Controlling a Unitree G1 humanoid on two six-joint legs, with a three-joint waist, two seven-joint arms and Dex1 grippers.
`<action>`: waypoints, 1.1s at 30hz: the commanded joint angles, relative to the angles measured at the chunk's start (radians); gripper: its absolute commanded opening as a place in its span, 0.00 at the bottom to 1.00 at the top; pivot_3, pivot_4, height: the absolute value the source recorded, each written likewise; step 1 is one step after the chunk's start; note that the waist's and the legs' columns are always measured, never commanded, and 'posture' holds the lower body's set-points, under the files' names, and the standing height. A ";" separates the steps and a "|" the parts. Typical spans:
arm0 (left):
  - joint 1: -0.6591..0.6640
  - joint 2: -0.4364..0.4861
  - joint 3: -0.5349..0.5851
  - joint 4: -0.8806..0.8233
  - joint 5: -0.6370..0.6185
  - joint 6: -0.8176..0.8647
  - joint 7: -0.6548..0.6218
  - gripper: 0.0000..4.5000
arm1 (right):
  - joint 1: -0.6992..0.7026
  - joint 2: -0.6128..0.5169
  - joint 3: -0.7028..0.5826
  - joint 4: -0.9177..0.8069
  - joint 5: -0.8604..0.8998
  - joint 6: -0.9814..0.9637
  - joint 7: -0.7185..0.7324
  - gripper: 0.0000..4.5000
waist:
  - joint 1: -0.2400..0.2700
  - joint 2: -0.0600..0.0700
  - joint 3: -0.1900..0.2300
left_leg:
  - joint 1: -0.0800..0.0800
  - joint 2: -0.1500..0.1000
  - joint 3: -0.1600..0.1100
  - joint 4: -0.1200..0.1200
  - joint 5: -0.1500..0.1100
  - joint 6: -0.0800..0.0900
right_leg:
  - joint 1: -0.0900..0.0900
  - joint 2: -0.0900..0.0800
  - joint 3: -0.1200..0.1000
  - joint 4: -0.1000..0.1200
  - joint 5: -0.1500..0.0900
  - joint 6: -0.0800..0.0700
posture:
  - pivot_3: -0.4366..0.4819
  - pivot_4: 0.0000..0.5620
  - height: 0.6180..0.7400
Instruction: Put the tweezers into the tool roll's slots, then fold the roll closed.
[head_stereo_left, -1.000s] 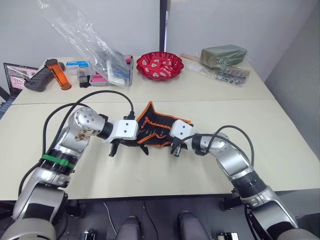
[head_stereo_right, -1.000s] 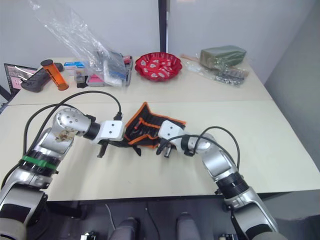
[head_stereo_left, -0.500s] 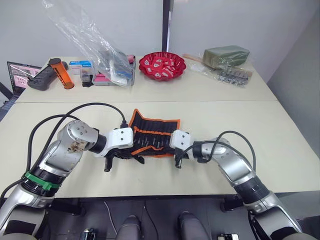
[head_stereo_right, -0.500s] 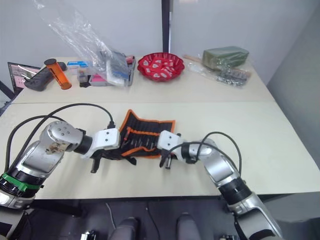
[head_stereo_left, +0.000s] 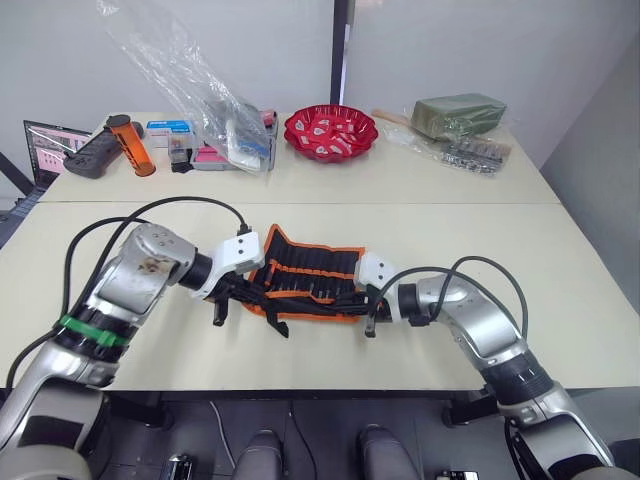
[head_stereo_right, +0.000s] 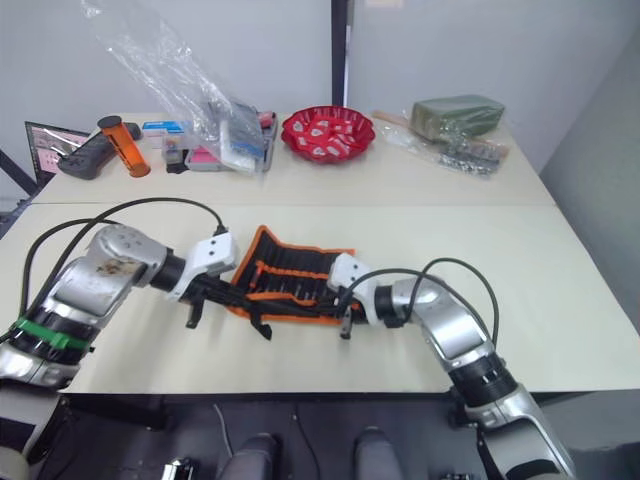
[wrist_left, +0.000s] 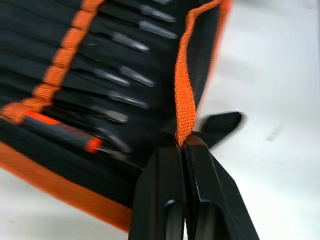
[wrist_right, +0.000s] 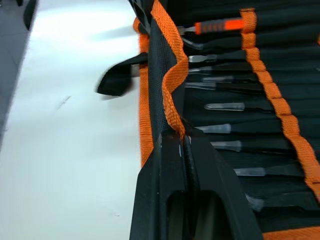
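Observation:
The tool roll (head_stereo_left: 305, 278), black fabric with orange edging, lies spread open on the table between both grippers. My left gripper (wrist_left: 183, 145) is shut on the orange edging at the roll's left end (head_stereo_left: 247, 290). At the opposite end, my right gripper (wrist_right: 180, 137) is shut on the edging too (head_stereo_left: 364, 305). Several tweezers (wrist_right: 225, 106) sit in the slots (wrist_left: 100, 75), tips showing, beside an orange-handled tool (wrist_left: 60, 132). The black strap (wrist_left: 220, 122) trails from the left end onto the table.
At the back of the table stand a red bowl (head_stereo_left: 331, 132), a clear plastic bag over boxes (head_stereo_left: 215, 125), an orange cylinder (head_stereo_left: 133, 146), a black device (head_stereo_left: 88, 160) and a green packet (head_stereo_left: 462, 112). The table's front edge is close below the roll.
The roll, held at both ends, went from bunched up with a corner raised to stretched out low and flat between the grippers. The camera has also shifted.

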 joint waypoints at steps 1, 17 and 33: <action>-0.049 -0.005 0.012 0.081 0.035 -0.023 0.023 0.01 | -0.017 -0.016 -0.041 0.042 -0.017 0.004 -0.023 0.00 | -0.002 0.000 0.000 | 0.000 0.000 0.000 0.000 0.000 0.000 | 0.000 0.000 0.000 0.000 0.000 0.000 | 0.48 0.27 1.00; -0.097 -0.124 0.070 0.213 0.009 -0.074 0.121 0.01 | -0.030 0.059 -0.111 0.159 -0.001 -0.020 -0.127 0.00 | -0.008 0.000 0.000 | 0.000 0.000 0.000 0.000 0.000 0.000 | -0.001 0.000 0.000 0.001 0.000 0.000 | 0.48 0.27 1.00; -0.105 -0.086 0.265 0.174 -0.088 0.001 0.192 0.85 | -0.007 0.088 -0.260 0.136 0.128 0.020 -0.149 0.65 | -0.012 0.000 0.000 | 0.000 0.000 -0.001 0.000 0.000 0.000 | -0.001 0.000 0.000 0.002 0.000 0.000 | 0.48 0.27 1.00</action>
